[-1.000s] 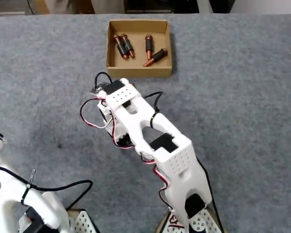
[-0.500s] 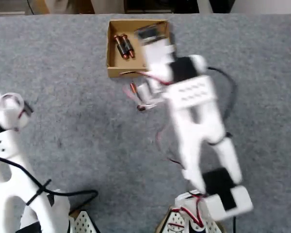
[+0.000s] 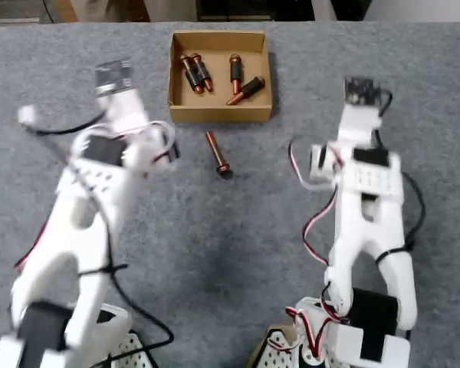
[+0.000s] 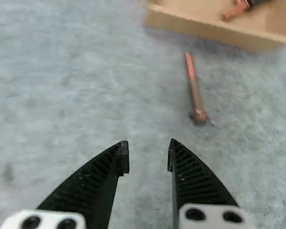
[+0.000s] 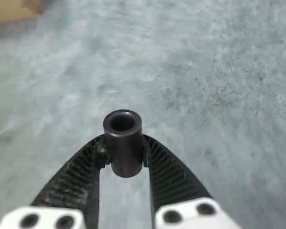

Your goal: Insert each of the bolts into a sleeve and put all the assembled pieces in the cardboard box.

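Observation:
A copper bolt (image 3: pixel 217 153) lies loose on the grey carpet just in front of the cardboard box (image 3: pixel 176 77). Several bolt-and-sleeve pieces (image 3: pixel 195 72) lie inside the box. My left arm (image 3: pixel 100 169) stands to the left of the bolt. In the left wrist view my left gripper (image 4: pixel 148 155) is open and empty, with the bolt (image 4: pixel 194 93) a short way beyond its tips and the box wall (image 4: pixel 205 28) behind. My right arm (image 3: pixel 364 176) is off to the right. My right gripper (image 5: pixel 124 152) is shut on a black sleeve (image 5: pixel 123 140), bore facing the camera, above bare carpet.
Grey carpet (image 3: pixel 238 245) covers the whole table. Red and black cables (image 3: pixel 314 207) hang beside the right arm. Both arm bases (image 3: pixel 322 345) sit at the near edge.
The right arm swung from mid-table past the box and back out to the right. The left arm came forward from the near left corner towards the bolt, which is now uncovered.

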Robot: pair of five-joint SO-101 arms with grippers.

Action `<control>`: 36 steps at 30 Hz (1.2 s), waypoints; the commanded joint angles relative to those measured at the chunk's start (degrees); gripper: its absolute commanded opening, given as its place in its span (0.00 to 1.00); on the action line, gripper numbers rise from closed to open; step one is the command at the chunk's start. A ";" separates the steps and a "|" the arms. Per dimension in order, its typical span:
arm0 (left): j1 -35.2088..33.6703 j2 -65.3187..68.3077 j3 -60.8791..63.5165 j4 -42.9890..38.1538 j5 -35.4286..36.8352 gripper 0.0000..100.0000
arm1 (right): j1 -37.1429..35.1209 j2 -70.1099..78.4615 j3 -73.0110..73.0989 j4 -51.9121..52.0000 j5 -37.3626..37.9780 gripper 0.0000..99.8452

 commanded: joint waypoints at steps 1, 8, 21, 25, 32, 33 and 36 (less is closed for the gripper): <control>2.55 9.27 -10.37 -1.05 4.84 0.15 | 1.54 -3.56 13.85 -23.82 0.44 0.00; 2.90 29.93 -29.01 4.84 15.82 0.15 | 2.59 -4.18 24.40 -38.77 0.09 0.00; 7.82 63.34 -71.82 20.66 20.13 0.15 | 3.82 -3.74 24.31 -40.18 -2.99 0.00; 9.58 71.25 -84.22 24.79 20.13 0.15 | 3.56 -3.74 24.31 -40.18 -2.99 0.00; 9.58 82.77 -96.26 31.03 19.96 0.14 | 3.56 -3.74 24.31 -40.18 -2.99 0.00; 9.58 84.00 -96.88 31.74 19.96 0.14 | 3.56 -3.74 24.31 -40.18 -2.99 0.00; 9.58 86.73 -97.32 32.35 19.96 0.14 | 3.56 -3.74 24.31 -40.18 -2.99 0.00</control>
